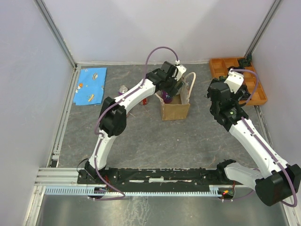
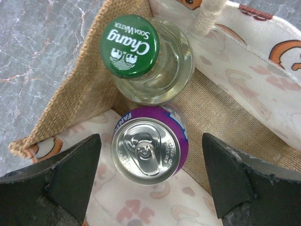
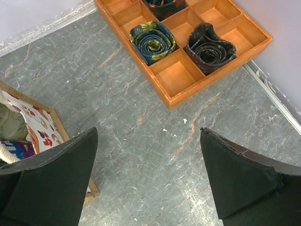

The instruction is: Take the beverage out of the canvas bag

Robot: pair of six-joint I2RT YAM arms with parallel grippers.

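The tan canvas bag stands upright mid-table with cream handles. In the left wrist view its burlap wall and printed lining enclose a purple can with a silver top and a clear bottle with a green Chang soda water cap. My left gripper hangs over the bag's mouth, open, its fingers on either side of the purple can and not touching it. My right gripper is open and empty above bare table, to the right of the bag.
An orange compartment tray sits at the back right and holds rolled ties. A blue patterned cloth lies at the back left. A silver-topped can and a red can stand left of the bag.
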